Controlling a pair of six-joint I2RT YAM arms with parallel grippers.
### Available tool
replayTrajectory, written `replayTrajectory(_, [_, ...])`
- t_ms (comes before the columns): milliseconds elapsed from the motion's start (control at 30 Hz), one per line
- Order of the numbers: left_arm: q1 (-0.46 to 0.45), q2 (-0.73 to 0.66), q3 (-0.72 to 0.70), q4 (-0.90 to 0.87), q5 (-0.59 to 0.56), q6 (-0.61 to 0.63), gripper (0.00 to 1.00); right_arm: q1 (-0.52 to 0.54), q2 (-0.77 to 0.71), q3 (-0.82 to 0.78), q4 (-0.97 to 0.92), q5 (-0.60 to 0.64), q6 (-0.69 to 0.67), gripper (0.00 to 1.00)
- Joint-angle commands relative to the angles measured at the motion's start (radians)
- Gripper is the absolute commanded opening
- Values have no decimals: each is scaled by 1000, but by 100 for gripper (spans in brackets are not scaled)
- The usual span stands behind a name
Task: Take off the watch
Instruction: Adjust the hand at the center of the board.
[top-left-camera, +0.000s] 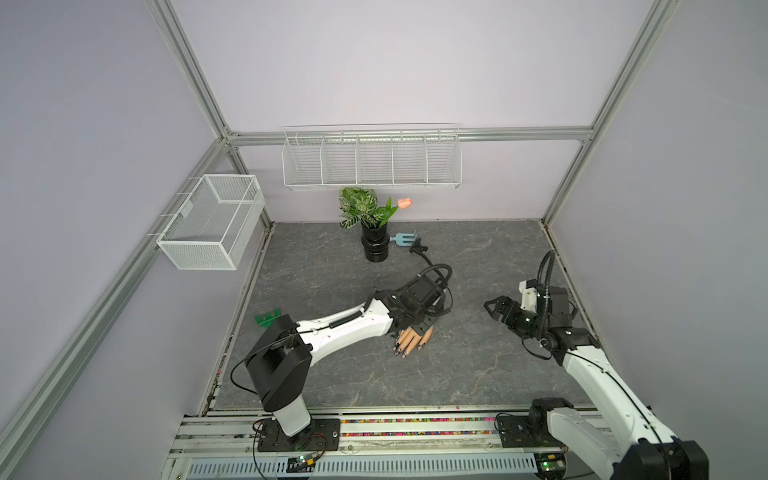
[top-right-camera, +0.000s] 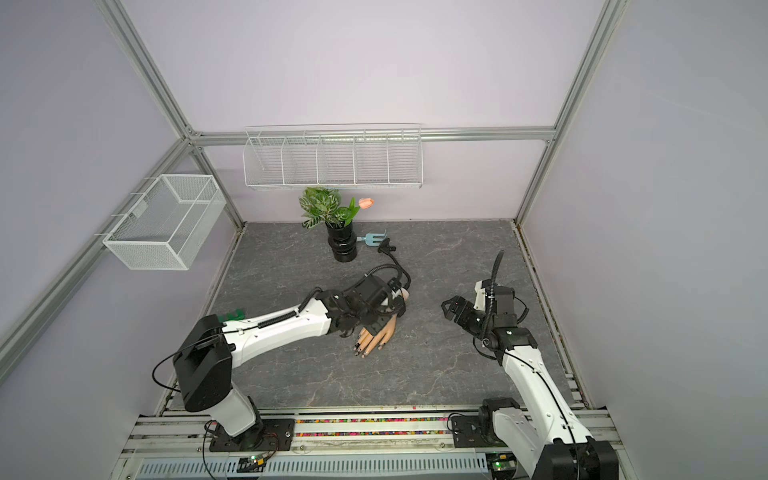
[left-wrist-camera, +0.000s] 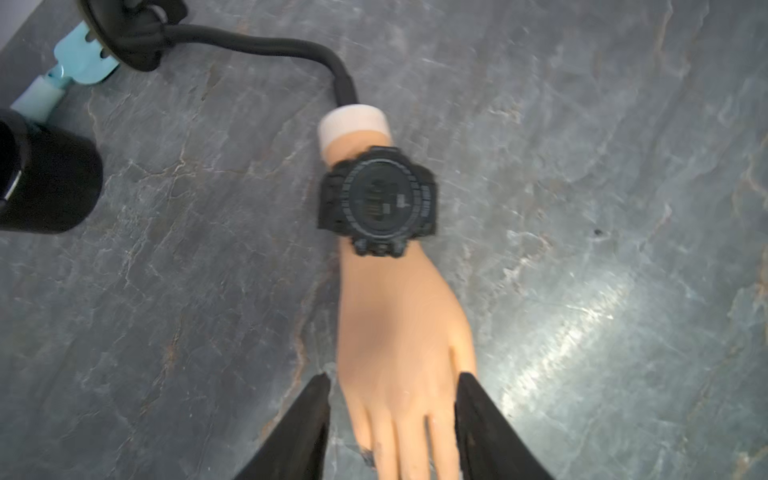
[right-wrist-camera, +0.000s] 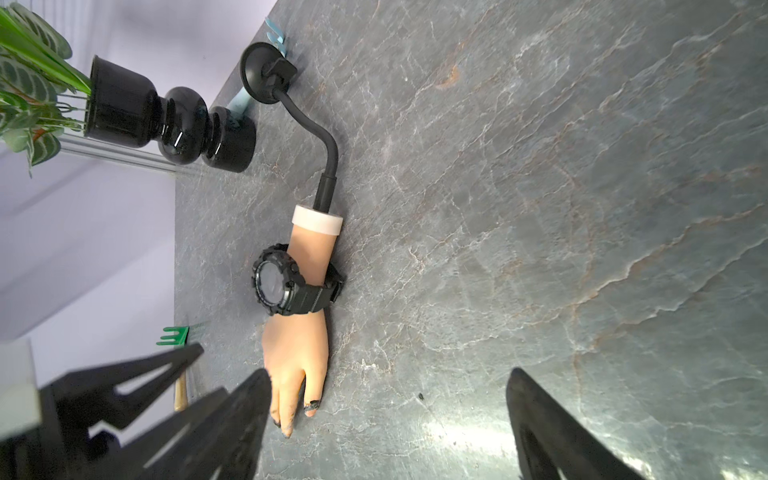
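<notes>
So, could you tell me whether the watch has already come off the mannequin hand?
No, the watch is strapped around the wrist of the mannequin hand, as the right wrist view shows.

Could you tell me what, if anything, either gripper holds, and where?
Nothing is held: the left gripper hangs open over the mannequin hand, the right gripper open and empty.
</notes>
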Motion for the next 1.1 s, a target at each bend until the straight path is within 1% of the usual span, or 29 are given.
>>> replayTrajectory(0, [168,-67,-184,285,451,-210,67,13,20,21,45,-90,-3,89])
replayTrajectory(67, [214,-33,-222,374,585,-223,67,70,39,34,56,-116,-36,89])
replayTrajectory(100, [232,-4,-226,412,639,-237,68,111,48,51,37,-88,-56,89])
replayTrajectory(167, [260,58,-232,489,712,-263,70,183,54,65,27,-37,-66,89])
replayTrajectory(233, [283,130,-229,540,790,-265,70,209,49,50,74,-54,-40,89])
replayTrajectory(300, [305,182,-234,563,823,-252,70,222,46,51,72,-62,-33,89])
replayTrajectory(367, [328,211,-241,554,789,-228,72,233,32,59,47,-46,-34,89])
replayTrajectory(433, [342,246,-238,536,785,-206,75,244,11,57,34,-26,-29,89])
replayTrajectory(467, [345,263,-236,542,807,-207,76,248,0,55,30,-16,-25,89])
replayTrajectory(500, [343,283,-239,572,861,-215,77,251,-7,54,28,-7,-21,89])
replayTrajectory(533, [342,304,-244,616,928,-242,74,253,-11,53,26,5,-18,89])
replayTrajectory(600, [331,324,-264,686,1004,-286,71,253,-10,56,16,24,-13,89])
replayTrajectory(667, [313,324,-284,700,1025,-302,70,254,-5,61,13,31,-10,89])
replayTrajectory(800, [286,308,-319,676,1019,-324,74,257,1,63,18,41,-3,89])
replayTrajectory(967, [278,304,-330,619,1000,-323,82,258,7,67,25,52,-2,89])
replayTrajectory(1000, [278,313,-330,624,1003,-326,82,258,5,68,25,49,-2,89])
replayTrajectory(1033, [279,329,-326,631,1006,-337,80,258,0,67,25,49,-4,89])
replayTrajectory(1067, [278,348,-318,639,1010,-352,73,258,-5,66,24,53,-5,89])
